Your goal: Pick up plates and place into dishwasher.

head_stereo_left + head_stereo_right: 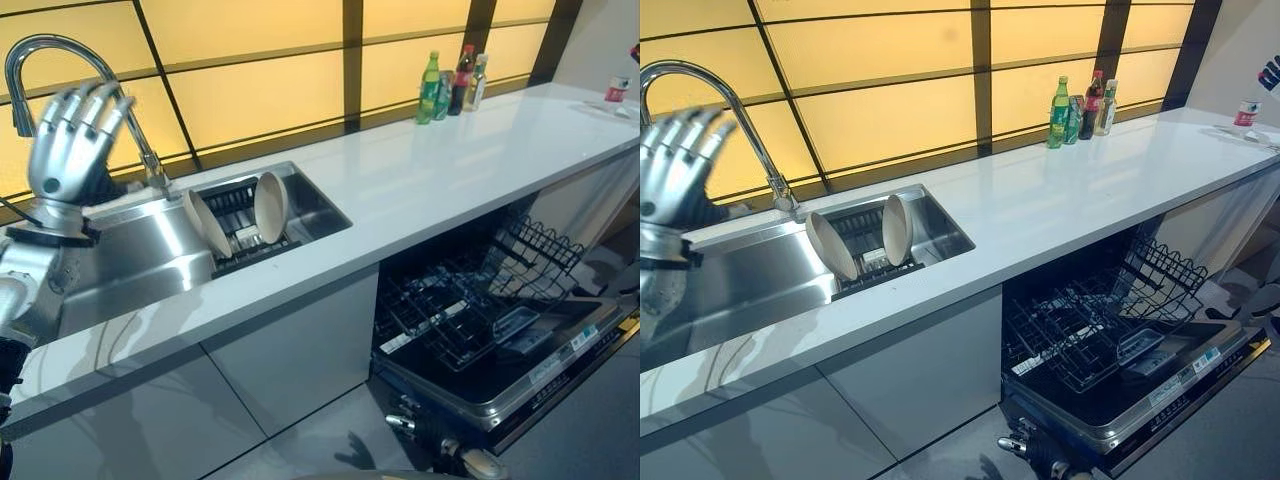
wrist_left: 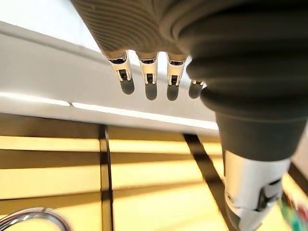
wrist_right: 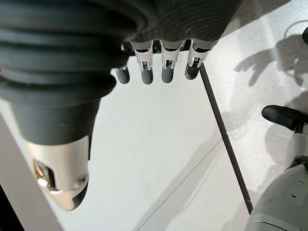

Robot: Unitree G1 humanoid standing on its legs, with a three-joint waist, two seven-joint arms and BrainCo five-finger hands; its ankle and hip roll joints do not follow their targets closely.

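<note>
Standing on edge in the sink [image 1: 320, 215], two plates [image 1: 270, 206]; left robot hand [image 1: 68, 150] raised beside it, fingers spread, empty; right robot hand [image 3: 159, 53] relaxed, empty.

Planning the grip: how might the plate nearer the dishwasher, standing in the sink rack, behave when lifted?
The plate looks rigid and glazed, so probably slippery and breakable. It stands on edge in the rack, so it may tip or roll once freed. The left hand is raised, open.
</note>
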